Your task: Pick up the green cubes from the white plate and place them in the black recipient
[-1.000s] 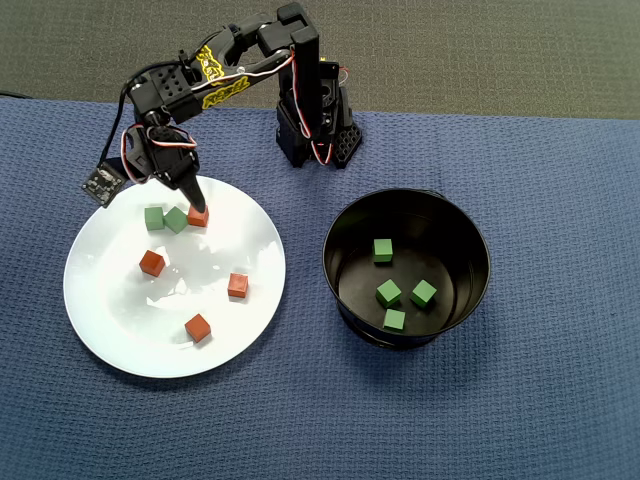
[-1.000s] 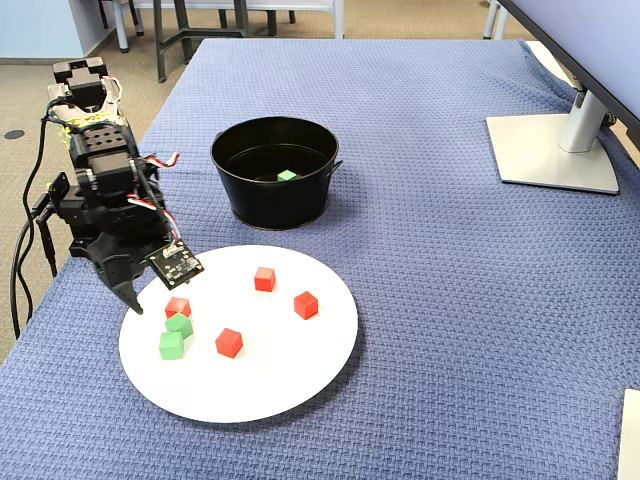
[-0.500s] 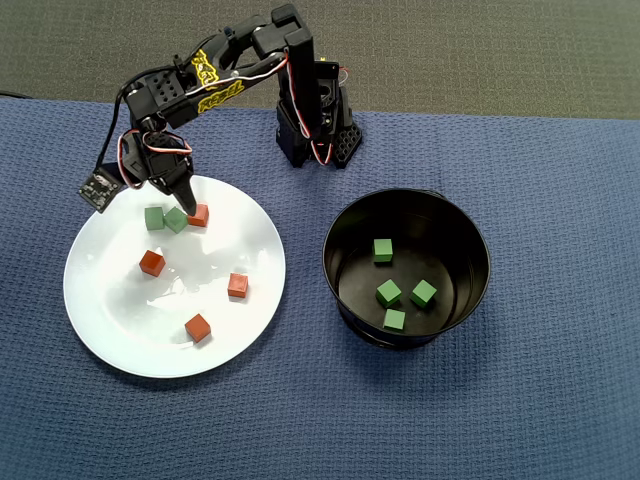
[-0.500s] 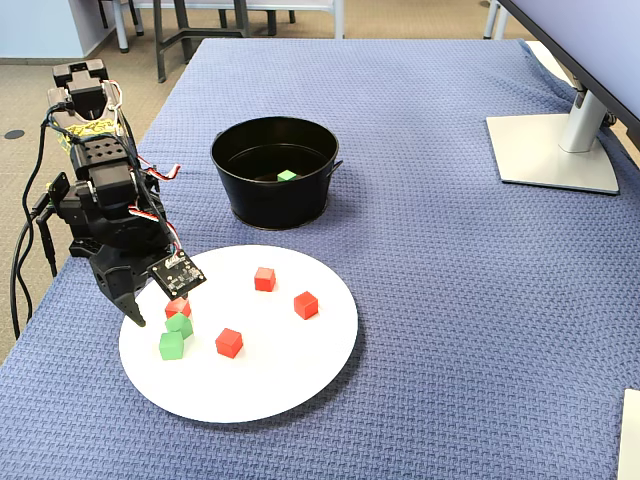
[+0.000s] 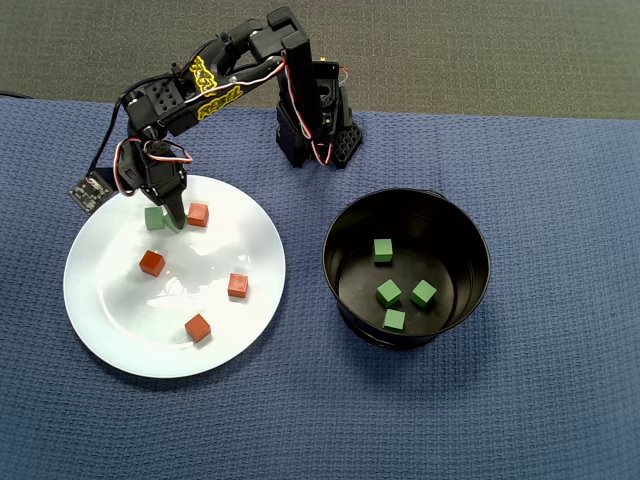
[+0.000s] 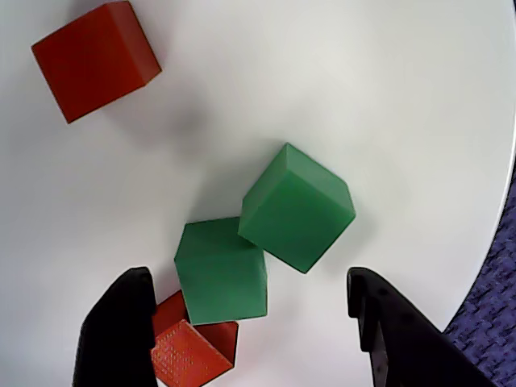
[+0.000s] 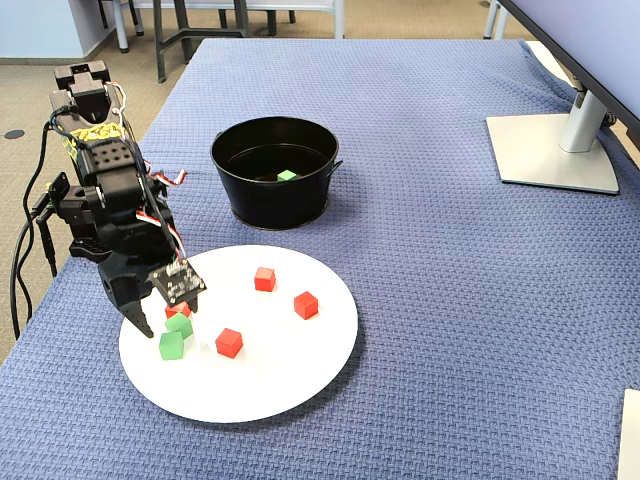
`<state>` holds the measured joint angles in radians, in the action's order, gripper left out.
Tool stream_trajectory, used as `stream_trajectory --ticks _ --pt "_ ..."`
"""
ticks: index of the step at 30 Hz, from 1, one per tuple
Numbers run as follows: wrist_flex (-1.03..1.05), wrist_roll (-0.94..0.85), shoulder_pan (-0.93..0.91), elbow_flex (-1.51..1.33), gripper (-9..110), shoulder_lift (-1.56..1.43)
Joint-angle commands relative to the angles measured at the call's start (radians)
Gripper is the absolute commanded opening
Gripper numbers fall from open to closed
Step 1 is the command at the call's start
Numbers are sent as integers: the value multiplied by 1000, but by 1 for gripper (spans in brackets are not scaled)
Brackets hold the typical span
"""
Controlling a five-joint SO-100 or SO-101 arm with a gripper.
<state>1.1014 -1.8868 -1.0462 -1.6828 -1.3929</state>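
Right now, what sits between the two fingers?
In the wrist view, two touching green cubes on the white plate, between the open fingers.

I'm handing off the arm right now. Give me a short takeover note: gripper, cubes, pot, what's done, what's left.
Gripper: open, empty, low over the white plate, fingers straddling the two green cubes.
On the plate: two green cubes, touching at a corner, near the rim on the arm's side. A red cube sits against the nearer green one, beside a finger. Three more red cubes lie elsewhere on the plate.
Black pot: four green cubes inside.
Done: four moved. Left: grasp and move the last two greens; the reds stay.
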Motion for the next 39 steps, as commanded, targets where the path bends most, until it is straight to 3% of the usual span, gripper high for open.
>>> stream_trajectory --ticks 1,22,39 --pt "-49 14 15 -6 23 2" --pt "-167 23 28 -130 20 -12" --pt "-186 37 40 -172 7 -40"
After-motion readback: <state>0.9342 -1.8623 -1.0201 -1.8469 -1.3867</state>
